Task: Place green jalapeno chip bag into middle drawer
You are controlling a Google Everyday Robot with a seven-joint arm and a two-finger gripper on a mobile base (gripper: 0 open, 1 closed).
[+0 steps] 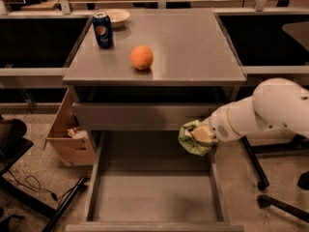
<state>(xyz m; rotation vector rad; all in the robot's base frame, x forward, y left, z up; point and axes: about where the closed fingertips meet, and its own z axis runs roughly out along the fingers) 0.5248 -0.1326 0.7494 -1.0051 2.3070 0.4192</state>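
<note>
Chip bag [189,140] in hand [203,135] over drawer [154,199]

- One camera gives the only view: it looks from high in front of the cabinet [154,115], tilted steeply down and facing its drawer side.
- It stands at middling range. The grey tabletop [193,47] fills the upper centre, and the open middle drawer [154,197] runs down to the lower edge.
- The arm [270,108] enters from the right edge. Its gripper [200,135], clasping the green jalapeno chip bag [189,141], sits right of centre, over the drawer's right rear corner.
</note>
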